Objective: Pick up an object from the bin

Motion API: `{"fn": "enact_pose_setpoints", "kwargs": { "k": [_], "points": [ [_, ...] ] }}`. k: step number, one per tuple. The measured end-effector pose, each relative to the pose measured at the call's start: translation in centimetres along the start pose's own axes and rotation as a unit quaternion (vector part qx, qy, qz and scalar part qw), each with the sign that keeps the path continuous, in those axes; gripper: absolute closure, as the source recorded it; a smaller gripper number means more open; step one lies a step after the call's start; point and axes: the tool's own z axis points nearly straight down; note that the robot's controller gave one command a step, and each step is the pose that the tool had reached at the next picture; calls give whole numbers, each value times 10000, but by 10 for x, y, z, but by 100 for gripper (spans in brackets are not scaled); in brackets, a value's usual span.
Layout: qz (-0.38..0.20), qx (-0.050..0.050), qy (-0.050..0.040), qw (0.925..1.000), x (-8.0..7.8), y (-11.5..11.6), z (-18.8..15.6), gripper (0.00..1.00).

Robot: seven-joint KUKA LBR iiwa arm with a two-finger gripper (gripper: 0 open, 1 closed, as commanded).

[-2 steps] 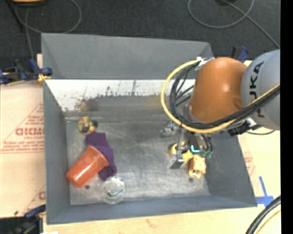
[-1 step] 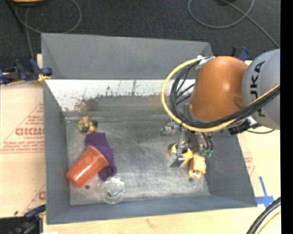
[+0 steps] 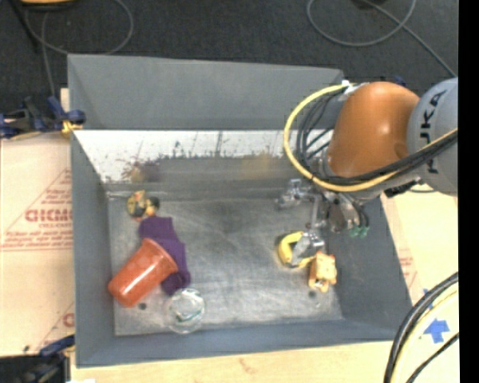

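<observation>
Your gripper point(image 3: 306, 244) is down at the right of the bin point(image 3: 92, 238), just beside a small yellow thing point(image 3: 287, 250) — jaws open or shut, you can't tell.

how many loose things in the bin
6: small toy back left, purple cloth and orange cup left, clear thing front left, yellow thing right, tan toy beside it. The arm may hide more.

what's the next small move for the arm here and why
Probably a short, straight descent onto the small yellow thing. The gripper sits right against it, toward the right of the bin floor, so little sideways shift seems needed. A small tan toy lies close beside it, so I would avoid drifting that way.
</observation>
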Motion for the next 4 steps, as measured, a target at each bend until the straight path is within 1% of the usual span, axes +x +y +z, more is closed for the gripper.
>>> {"fn": "enact_pose_setpoints", "kwargs": {
  "k": [1, 2, 3, 4],
  "points": [
    [-58, 6, 1, 10000, 9, -79, 10, 0],
    [64, -5, 6, 10000, -14, -57, 58, 0],
    [711, -4, -15, 9975, 3, -65, 96, 0],
    [695, -6, 14, 9976, 0, -62, 90, 100]
  ]
}}
